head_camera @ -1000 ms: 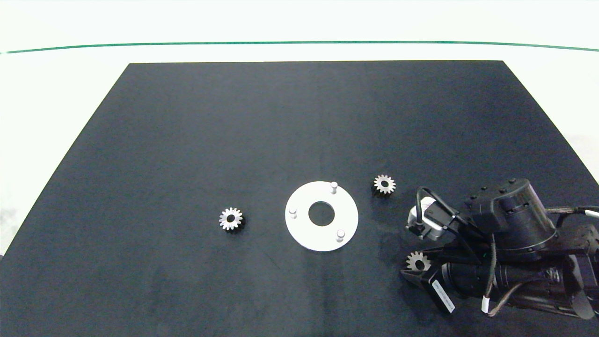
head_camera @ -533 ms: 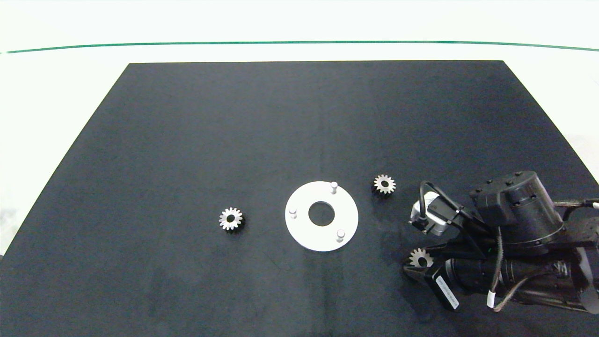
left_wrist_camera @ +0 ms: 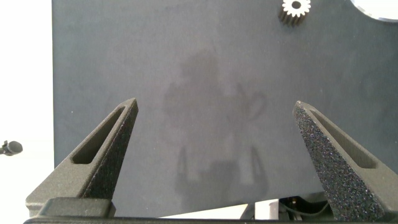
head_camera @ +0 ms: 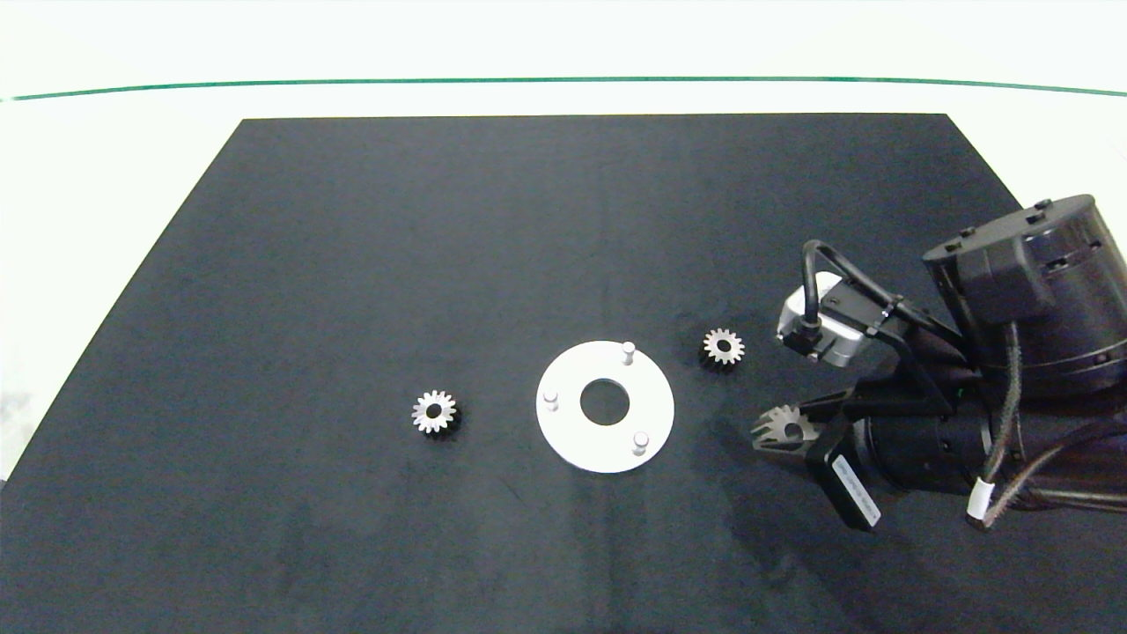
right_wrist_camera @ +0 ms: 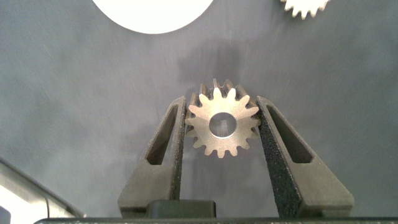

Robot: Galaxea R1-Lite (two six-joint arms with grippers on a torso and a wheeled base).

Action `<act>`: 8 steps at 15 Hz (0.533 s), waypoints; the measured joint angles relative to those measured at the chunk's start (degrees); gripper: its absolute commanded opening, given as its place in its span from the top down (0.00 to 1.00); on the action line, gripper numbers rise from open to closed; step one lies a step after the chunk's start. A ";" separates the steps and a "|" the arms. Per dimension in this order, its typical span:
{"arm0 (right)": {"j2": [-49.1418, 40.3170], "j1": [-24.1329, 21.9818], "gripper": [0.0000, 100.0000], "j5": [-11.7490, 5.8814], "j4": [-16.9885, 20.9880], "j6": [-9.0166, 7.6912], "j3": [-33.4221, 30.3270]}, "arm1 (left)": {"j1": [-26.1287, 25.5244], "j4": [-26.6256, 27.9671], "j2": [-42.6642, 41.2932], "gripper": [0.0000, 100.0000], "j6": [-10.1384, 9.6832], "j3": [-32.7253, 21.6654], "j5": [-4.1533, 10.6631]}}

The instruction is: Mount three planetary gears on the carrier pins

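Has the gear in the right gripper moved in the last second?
Yes. The held gear rose off the mat with the right gripper, toward the white disc.

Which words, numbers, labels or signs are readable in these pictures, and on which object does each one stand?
None can be read.
White label on the right arm, near the right gripper holding a gear: it carries print, but too small to read.
White tag on a cable: no legible text.
The gears, white disc, black mat and left gripper: no markings visible.
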 measured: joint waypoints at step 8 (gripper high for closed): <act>8.33 7.17 0.96 -5.08 0.82 -0.20 -7.95 | 0.18 0.02 0.02 0.00 0.00 -1.38 0.00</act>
